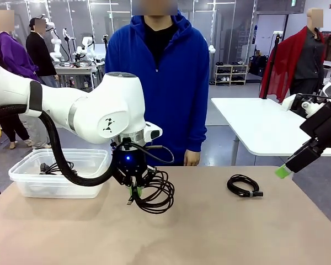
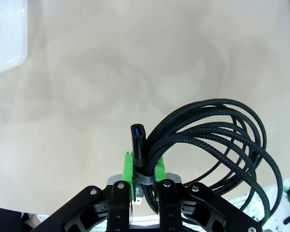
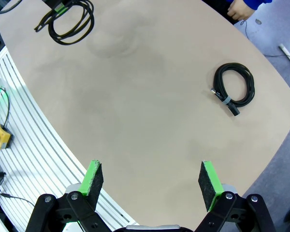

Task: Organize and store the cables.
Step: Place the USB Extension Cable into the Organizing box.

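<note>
Left hand (image 1: 133,193) is clamped shut on a loose coil of braided black cable (image 1: 157,194), gripping it at the plug end. In the left wrist view the green pads (image 2: 129,166) pinch the cord, and a black USB plug with a blue insert (image 2: 138,139) sticks out past the fingertips. The loops (image 2: 217,140) hang off to one side of the hand, over the beige bench (image 1: 209,232), just right of the clear plastic bin (image 1: 22,179). Can't tell if the lowest loop touches the bench.

The bin sits at the bench's left end with another thin black cord (image 1: 55,166) inside.

A smaller, tightly wound black cable coil (image 1: 244,186) lies flat on the bench toward the right, well apart from both hands; in the right wrist view (image 3: 234,88) it has a grey band near the plugs.

Right hand (image 1: 284,171) hovers off the bench's right edge, fingers wide apart (image 3: 152,176), holding nothing.

A person in a blue hoodie (image 1: 160,72) stands at the far side.
</note>
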`<action>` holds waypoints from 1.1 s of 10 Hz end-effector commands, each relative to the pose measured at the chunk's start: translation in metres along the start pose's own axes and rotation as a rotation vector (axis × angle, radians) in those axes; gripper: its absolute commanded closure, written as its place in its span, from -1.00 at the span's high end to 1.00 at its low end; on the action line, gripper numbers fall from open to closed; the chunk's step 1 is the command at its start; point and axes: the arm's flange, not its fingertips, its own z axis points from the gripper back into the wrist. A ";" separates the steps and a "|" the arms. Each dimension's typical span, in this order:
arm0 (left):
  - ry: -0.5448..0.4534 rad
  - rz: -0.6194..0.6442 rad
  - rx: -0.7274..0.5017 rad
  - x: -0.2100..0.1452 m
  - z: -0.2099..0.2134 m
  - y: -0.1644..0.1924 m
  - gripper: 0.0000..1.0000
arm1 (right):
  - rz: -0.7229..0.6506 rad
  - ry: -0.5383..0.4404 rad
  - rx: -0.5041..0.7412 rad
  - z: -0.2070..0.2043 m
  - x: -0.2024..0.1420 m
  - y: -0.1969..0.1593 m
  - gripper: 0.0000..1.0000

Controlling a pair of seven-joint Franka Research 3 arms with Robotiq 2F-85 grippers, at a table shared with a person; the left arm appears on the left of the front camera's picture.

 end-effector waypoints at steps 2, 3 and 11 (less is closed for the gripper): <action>0.004 0.005 -0.001 0.000 0.001 0.001 -0.76 | -0.002 0.014 -0.011 0.000 -0.001 0.000 1.00; 0.004 0.005 -0.001 0.000 0.001 0.001 -0.76 | -0.002 0.014 -0.011 0.000 -0.001 0.000 1.00; -0.160 -0.148 0.053 0.032 0.059 0.101 -0.61 | -0.002 0.014 -0.011 0.000 -0.001 0.000 1.00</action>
